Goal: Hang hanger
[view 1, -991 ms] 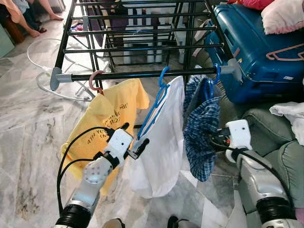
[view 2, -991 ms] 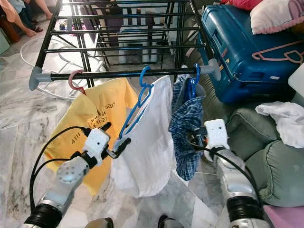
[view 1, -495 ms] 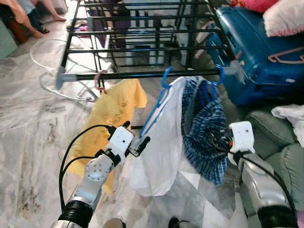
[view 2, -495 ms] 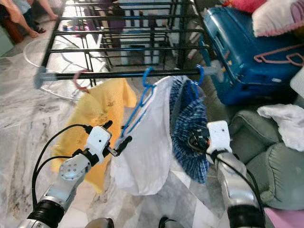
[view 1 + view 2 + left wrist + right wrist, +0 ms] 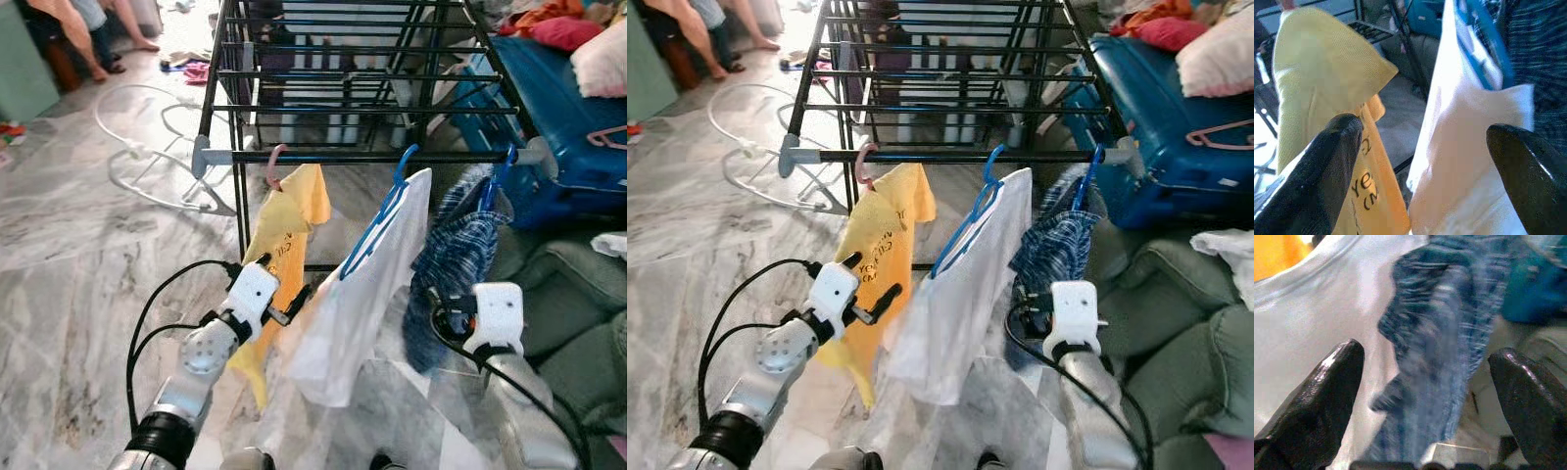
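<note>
Three hangers already hook over the rack's near rail (image 5: 372, 156): a pink hanger (image 5: 275, 163) with a yellow shirt (image 5: 284, 230) at left, a blue hanger (image 5: 377, 217) with a white shirt (image 5: 358, 294) in the middle, and another blue one carrying a checked cloth (image 5: 456, 264) at right. The left gripper (image 5: 281, 297), fingers spread and holding nothing, sits between the yellow and white shirts. The right gripper (image 5: 1425, 382), fingers also spread and empty, sits near the checked cloth, so the hanging looks done.

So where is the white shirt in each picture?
Left eye view: white shirt, centre, hanging from the rail.
Right eye view, centre.
Left wrist view, beside the yellow shirt.
Right wrist view, beside the checked blue cloth.
Shared landmark: the yellow shirt.
</note>
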`<state>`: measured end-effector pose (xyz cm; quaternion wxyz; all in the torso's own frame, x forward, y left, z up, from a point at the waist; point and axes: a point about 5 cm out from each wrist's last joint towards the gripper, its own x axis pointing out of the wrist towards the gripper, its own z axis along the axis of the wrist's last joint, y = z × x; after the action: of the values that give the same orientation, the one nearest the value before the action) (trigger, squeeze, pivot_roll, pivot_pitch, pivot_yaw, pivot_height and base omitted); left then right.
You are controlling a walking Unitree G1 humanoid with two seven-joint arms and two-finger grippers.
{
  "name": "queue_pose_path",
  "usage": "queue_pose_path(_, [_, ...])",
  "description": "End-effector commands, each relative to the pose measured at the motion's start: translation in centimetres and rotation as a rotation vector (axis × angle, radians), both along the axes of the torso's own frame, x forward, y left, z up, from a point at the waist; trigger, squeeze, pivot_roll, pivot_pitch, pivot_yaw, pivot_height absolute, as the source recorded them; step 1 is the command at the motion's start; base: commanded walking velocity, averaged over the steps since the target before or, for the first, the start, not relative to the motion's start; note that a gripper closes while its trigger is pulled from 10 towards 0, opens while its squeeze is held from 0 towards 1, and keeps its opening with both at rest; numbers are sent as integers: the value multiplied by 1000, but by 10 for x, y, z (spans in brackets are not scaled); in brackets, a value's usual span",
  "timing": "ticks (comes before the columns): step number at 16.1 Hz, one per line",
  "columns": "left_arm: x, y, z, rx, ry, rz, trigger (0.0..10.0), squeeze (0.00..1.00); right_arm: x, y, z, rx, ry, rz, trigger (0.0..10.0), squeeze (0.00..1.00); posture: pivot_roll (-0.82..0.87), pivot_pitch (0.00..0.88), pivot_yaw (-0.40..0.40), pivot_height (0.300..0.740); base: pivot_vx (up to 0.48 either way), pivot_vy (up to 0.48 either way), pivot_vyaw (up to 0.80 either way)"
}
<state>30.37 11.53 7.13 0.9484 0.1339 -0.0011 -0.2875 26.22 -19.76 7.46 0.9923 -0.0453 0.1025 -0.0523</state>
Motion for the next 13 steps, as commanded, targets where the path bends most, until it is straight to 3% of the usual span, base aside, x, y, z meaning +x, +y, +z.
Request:
queue_pose_path(1, [0,-4,-1,3,-1,-15,10000,0,-3,-9,4,-26,-11,-54,10000,0,89,82,-3,740,0,0,0])
queue_pose_path(5, [2,-12,2,-16,-11,-35,10000,0,-17,-14,8,-61,-57,-208,10000,0,77,62,2,740,0,0,0])
queue_pose_path(11, [5,-20,2,-30,3,-80,10000,0,-22,-14,10,-68,-67,-221,10000,0,48,55,20,740,0,0,-113])
queue_pose_path(13, [1,-24,0,-42,10,-118,10000,0,-22,-13,12,-77,-73,-213,10000,0,46,54,21,740,324,0,0])
